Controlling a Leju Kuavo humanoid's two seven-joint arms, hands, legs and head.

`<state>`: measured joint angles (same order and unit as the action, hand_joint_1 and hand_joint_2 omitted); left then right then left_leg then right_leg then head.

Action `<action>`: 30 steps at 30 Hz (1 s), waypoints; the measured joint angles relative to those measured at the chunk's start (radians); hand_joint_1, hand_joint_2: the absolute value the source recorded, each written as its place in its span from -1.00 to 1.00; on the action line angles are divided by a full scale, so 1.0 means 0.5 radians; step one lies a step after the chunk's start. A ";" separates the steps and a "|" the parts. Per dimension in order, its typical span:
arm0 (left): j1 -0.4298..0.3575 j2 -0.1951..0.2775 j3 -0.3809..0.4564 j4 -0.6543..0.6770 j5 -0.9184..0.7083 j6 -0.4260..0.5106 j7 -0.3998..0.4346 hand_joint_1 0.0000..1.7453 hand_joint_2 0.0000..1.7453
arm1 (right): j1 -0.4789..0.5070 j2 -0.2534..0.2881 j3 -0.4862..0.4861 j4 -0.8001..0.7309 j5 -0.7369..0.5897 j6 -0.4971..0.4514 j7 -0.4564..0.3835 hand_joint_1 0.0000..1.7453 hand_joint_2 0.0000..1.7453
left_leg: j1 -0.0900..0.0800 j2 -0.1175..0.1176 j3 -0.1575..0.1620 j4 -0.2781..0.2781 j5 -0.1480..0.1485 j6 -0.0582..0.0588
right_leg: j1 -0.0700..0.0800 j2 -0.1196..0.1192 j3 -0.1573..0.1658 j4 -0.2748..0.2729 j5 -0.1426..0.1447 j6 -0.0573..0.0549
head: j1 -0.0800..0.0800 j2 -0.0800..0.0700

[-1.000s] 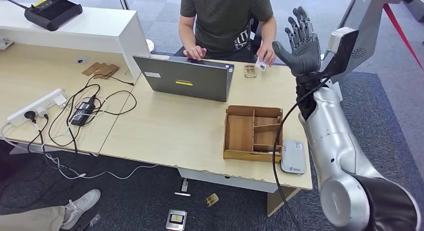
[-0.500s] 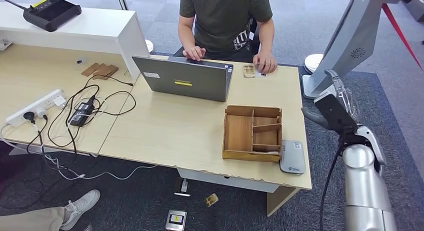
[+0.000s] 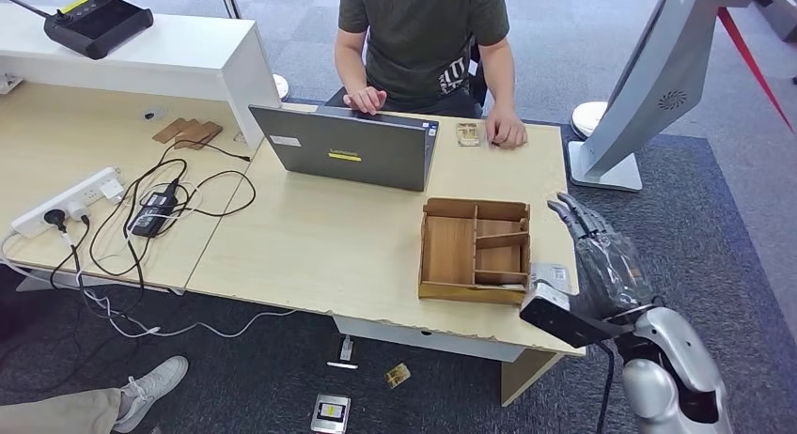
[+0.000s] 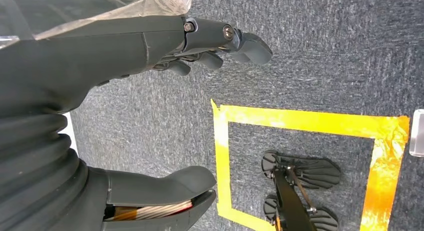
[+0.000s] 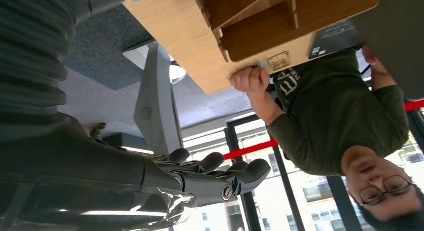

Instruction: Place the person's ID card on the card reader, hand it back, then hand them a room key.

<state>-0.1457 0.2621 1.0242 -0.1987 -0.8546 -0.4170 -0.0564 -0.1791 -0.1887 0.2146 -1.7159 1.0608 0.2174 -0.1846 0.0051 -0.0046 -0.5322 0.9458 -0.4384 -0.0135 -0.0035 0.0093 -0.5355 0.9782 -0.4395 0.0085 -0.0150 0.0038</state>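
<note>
Our right hand (image 3: 606, 260) hangs open and empty beside the card reader (image 3: 553, 276) at the desk's corner. The ID card seems hidden under the person's fist (image 3: 507, 131). Our left hand (image 4: 150, 46) holds nothing.

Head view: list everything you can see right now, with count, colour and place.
Laptop: one, grey, desk's far middle.
Wooden tray: one, brown, desk's right part.
Card reader: one, grey, right of the tray, partly hidden.
Power strip: one, white, desk's left.
Router: one, black, on the white counter.
Person's hand: fist on the desk's far edge.
Right hand: dark, fingers spread, empty, beside the desk's right edge.
Left hand: dark, empty, over grey carpet.
</note>
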 joint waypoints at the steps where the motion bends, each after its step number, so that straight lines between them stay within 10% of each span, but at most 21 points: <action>1: 0.000 0.000 0.004 0.000 0.000 0.000 0.000 -1.00 1.00 | 0.012 -0.007 0.018 -0.029 0.001 0.001 0.000 -1.00 1.00 | 0.000 0.000 0.000 0.000 0.000 0.000 | 0.000 0.000 0.000 0.000 0.000 0.000 | 0.000 0.000; 18: -0.008 0.000 0.054 0.000 0.005 0.009 0.009 -1.00 1.00 | 0.070 -0.038 0.408 0.093 0.043 -0.215 0.046 -1.00 1.00 | 0.000 0.000 -0.002 0.000 0.000 0.000 | 0.001 0.000 0.000 0.000 0.000 0.000 | 0.000 0.000; 30: -0.082 0.030 0.065 -0.001 -0.068 -0.039 -0.122 -1.00 1.00 | -0.223 0.140 0.602 0.603 0.199 -0.517 -0.004 -1.00 1.00 | 0.001 0.000 -0.001 0.000 0.002 -0.002 | 0.001 -0.001 -0.001 0.001 0.000 -0.001 | 0.000 0.000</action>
<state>-0.1870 0.2769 1.0569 -0.1992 -0.8885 -0.4367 -0.1173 -0.2908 -0.1188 0.5158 -1.4146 1.1603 -0.0413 -0.1866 0.0058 -0.0048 -0.5327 0.9456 -0.4374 -0.0146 -0.0028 0.0088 -0.5358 0.9787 -0.4393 0.0081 -0.0148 0.0038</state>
